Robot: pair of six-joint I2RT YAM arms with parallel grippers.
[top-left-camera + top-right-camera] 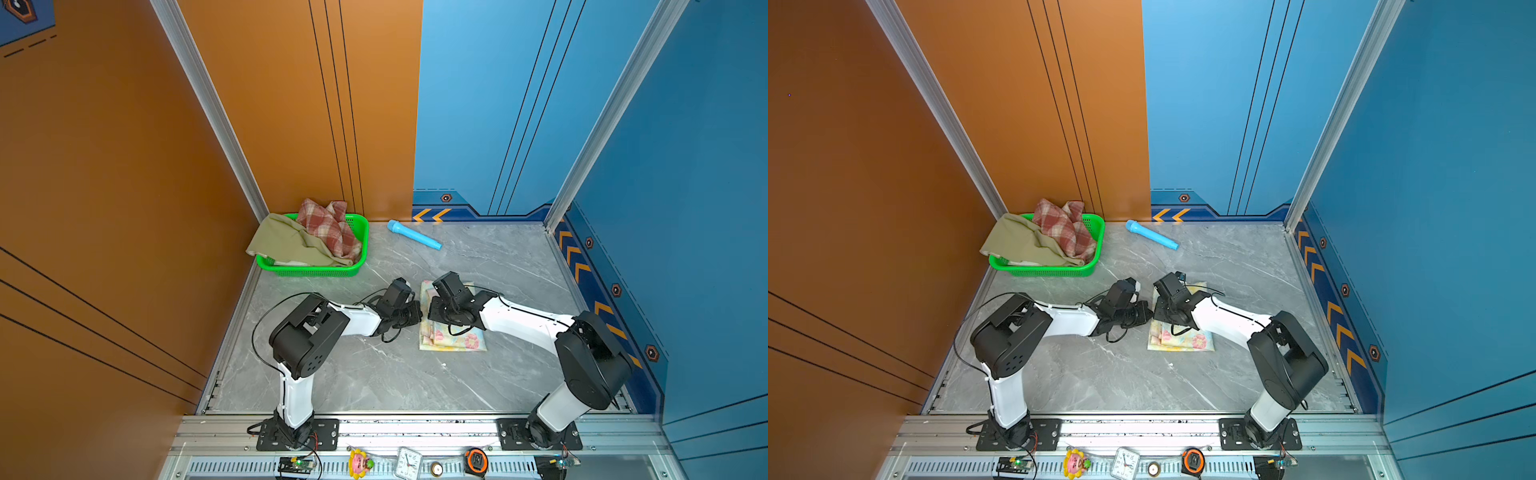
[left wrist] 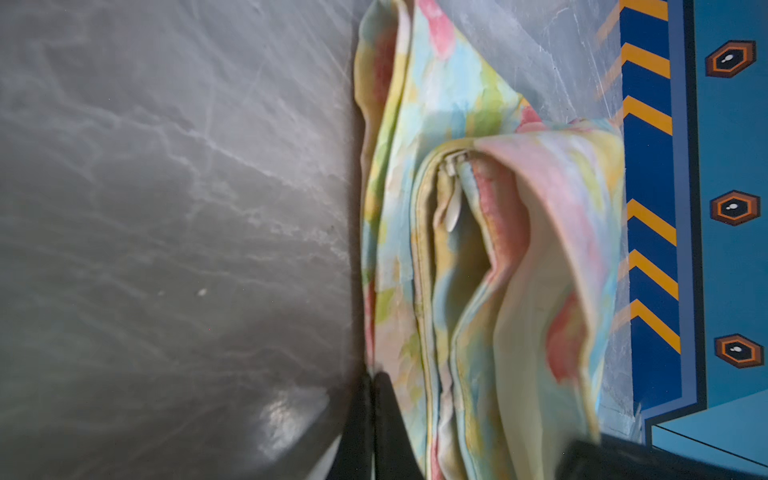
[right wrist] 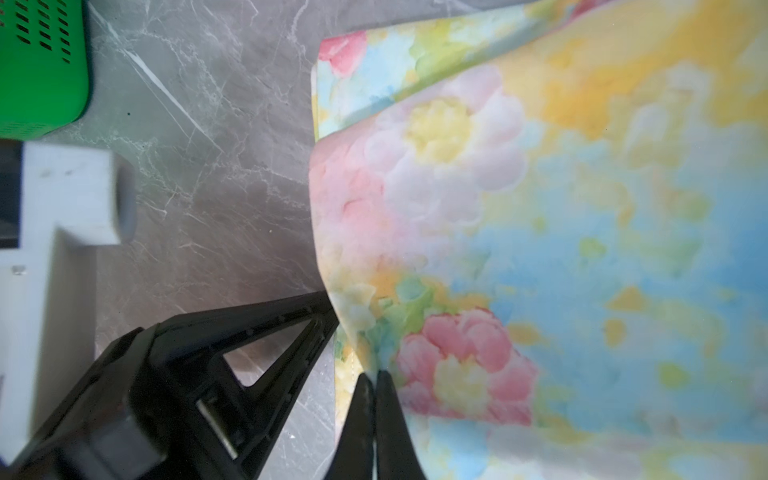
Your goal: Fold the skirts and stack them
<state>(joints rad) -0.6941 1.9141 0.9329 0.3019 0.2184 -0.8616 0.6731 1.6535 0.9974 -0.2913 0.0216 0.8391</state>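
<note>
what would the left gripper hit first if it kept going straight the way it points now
The floral skirt: the left gripper is shut with its tips at that cloth's edge, seemingly pinching it. Straight on lies more folded cloth, then probably the table; depth is unclear.

My left pincer (image 2: pixel 372 386) is closed at the edge of the floral skirt (image 2: pixel 469 257), which lies folded in layers on the grey worktop (image 2: pixel 166 208). I see its zip pull (image 2: pixel 453 210) between folds.
</note>
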